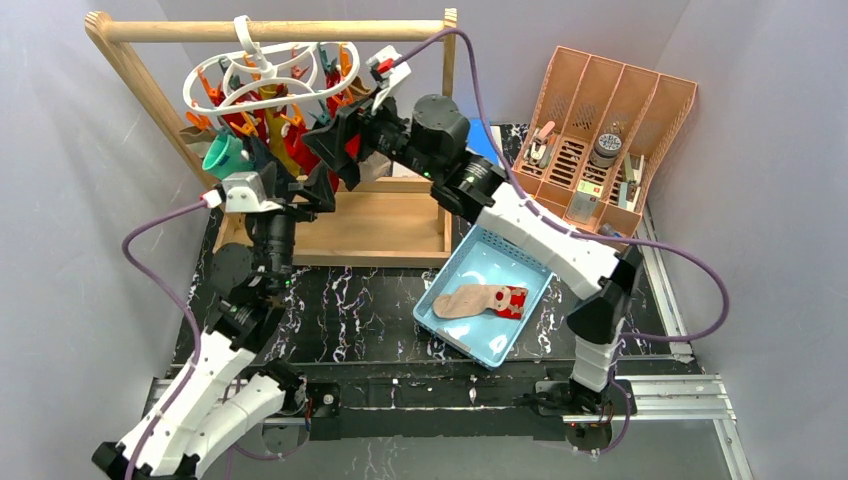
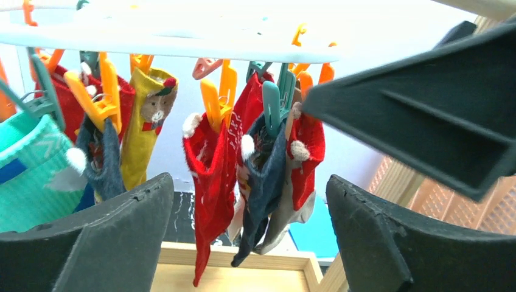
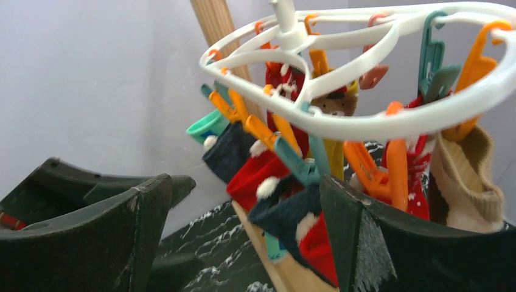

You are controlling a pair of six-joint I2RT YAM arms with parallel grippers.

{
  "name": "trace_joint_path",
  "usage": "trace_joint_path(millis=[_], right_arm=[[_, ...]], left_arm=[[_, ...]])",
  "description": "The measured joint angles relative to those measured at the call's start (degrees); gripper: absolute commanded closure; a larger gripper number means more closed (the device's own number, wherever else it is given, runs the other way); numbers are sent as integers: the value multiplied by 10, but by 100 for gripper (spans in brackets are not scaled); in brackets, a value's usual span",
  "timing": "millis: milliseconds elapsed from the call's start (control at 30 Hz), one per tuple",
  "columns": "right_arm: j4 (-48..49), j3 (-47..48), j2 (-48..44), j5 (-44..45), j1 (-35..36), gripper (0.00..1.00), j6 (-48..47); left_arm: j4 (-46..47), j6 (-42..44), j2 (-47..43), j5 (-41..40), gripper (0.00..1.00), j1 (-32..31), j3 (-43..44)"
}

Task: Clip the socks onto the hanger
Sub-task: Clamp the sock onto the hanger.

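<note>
Your hanger [image 1: 270, 75] hangs from the wooden rail [image 1: 270, 30], with socks [image 2: 213, 176] clipped under it. Your left gripper [image 2: 249, 243] and right gripper [image 3: 243, 243], jaws apart and empty, crowd those socks. 1 tan-and-red sock [image 1: 470, 300] lies in the blue tray [image 1: 490, 262], and a peach organizer [image 1: 600, 110] stands behind.

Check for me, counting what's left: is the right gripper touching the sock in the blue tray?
Apart. Top view: the sock lies in the blue tray; the right gripper is up by the hanger.

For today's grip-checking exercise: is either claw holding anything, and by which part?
Nothing is held. The left claw and right claw both stand open and empty; the socks near them hang clipped to the hanger.
</note>
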Motion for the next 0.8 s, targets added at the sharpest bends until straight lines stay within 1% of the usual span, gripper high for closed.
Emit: trace_joint_path(millis=[133,333,467,567,667,800], right_arm=[[-9,-70,-77,-13,0,2,7],[-10,-176,-193,-11,0,3,-5],[-2,-217,-228,-11,0,7,-17],[1,-238,-229,-10,0,10,-20],[-1,-263,-226,-4,0,15,-19],[-5,-267,-212,17,0,15,-18]], left_arm=[[-76,9,-66,3,2,0,0],[-213,33,-210,-14,2,0,0],[-300,27,-287,-42,2,1,-8],[-358,-3,-307,-59,3,1,-28],[-414,-56,-302,-68,3,1,-49],[-472,-140,-272,-78,4,1,-62]])
